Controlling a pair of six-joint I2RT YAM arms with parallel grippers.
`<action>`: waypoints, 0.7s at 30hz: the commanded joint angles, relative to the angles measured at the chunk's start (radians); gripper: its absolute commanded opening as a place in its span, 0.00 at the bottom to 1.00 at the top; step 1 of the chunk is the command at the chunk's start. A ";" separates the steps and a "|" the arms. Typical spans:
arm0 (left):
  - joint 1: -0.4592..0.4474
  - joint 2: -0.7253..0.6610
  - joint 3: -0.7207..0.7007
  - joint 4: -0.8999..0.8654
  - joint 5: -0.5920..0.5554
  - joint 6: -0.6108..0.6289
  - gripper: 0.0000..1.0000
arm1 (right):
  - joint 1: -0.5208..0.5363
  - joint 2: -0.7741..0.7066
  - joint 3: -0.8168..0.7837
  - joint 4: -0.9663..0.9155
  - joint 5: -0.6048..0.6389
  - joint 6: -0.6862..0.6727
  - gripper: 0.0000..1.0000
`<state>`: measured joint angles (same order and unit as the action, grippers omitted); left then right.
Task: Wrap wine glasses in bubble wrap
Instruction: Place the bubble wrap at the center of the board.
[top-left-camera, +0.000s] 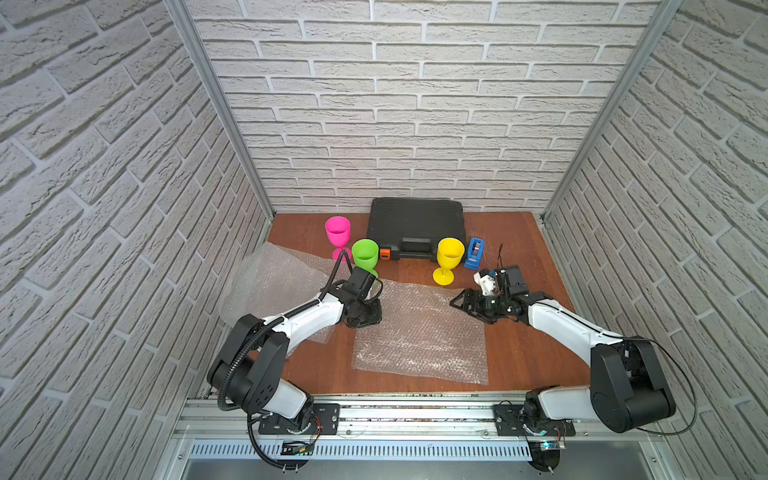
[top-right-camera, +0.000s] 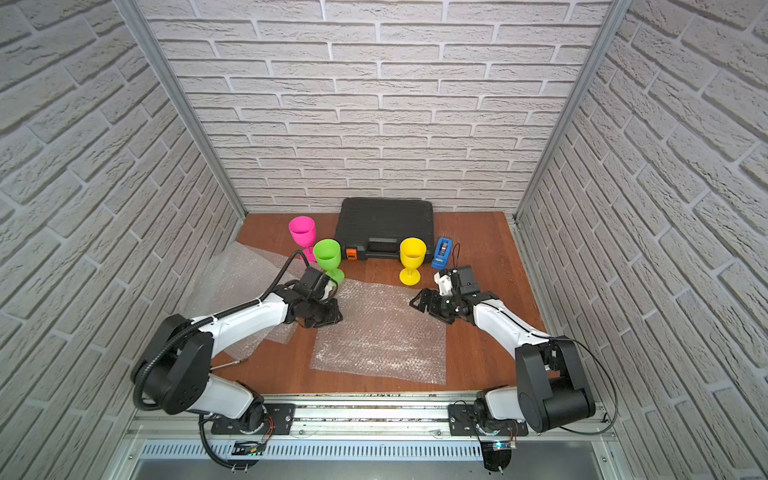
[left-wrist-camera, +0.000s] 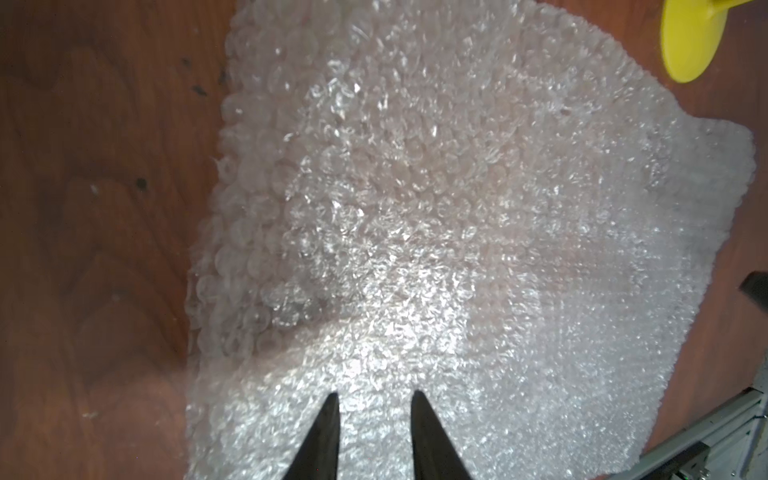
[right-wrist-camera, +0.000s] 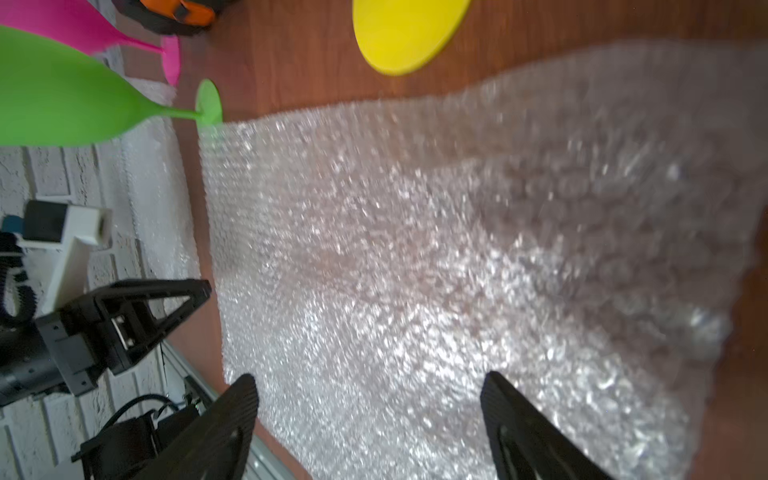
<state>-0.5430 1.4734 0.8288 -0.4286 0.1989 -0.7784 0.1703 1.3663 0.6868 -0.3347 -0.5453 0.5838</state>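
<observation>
— While both arms hang low over the desk (top-left-camera: 519, 361), what do the top views give you?
— Upright along the far edge: pink goblet (top-left-camera: 338, 232) toward the far-left corner, green goblet (top-left-camera: 365, 253) just in front of it, yellow goblet (top-left-camera: 450, 251) in front of the black case's right end, beside the blue tape dispenser (top-left-camera: 475, 253). None wrapped. One bubble wrap sheet (top-left-camera: 419, 340) lies flat mid-desk. A second sheet (top-left-camera: 266, 282) lies by the left edge, partly under the left arm. Left gripper (top-left-camera: 368, 320) points down at the flat sheet's left edge, right gripper (top-left-camera: 457, 302) at its far-right corner.
— Left wrist?
— Left gripper (left-wrist-camera: 374, 401): jaws a narrow gap apart, wrap showing between the tips. Can't tell if it's pinched or just lying under them.
— Right wrist?
— Right gripper (right-wrist-camera: 370, 382) spread wide, holding nothing, tips over the sheet's edge. Green goblet's (right-wrist-camera: 62, 91) foot touches the sheet's far-left corner; whether it stands on the wrap, can't tell.
— Risks?
— My read: pull that sheet and the foot drags, so green tips into pink. Thin flat film, so jaws may close on nothing or slip off. Yellow goblet's (right-wrist-camera: 409, 29) foot sits near the sheet's far edge too; a lifted corner could clip it.
</observation>
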 joint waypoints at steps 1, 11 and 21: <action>0.010 -0.051 -0.008 -0.029 -0.057 0.007 0.33 | 0.005 -0.035 -0.029 -0.067 -0.009 0.030 0.85; 0.063 -0.137 -0.040 -0.089 -0.130 0.008 0.52 | -0.026 0.087 0.014 -0.147 0.143 -0.069 0.86; 0.069 -0.144 -0.080 -0.052 -0.084 -0.002 0.53 | -0.039 0.012 0.126 -0.257 0.213 -0.166 0.85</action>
<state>-0.4786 1.3342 0.7639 -0.4965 0.0937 -0.7799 0.1322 1.4319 0.7849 -0.5465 -0.3626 0.4767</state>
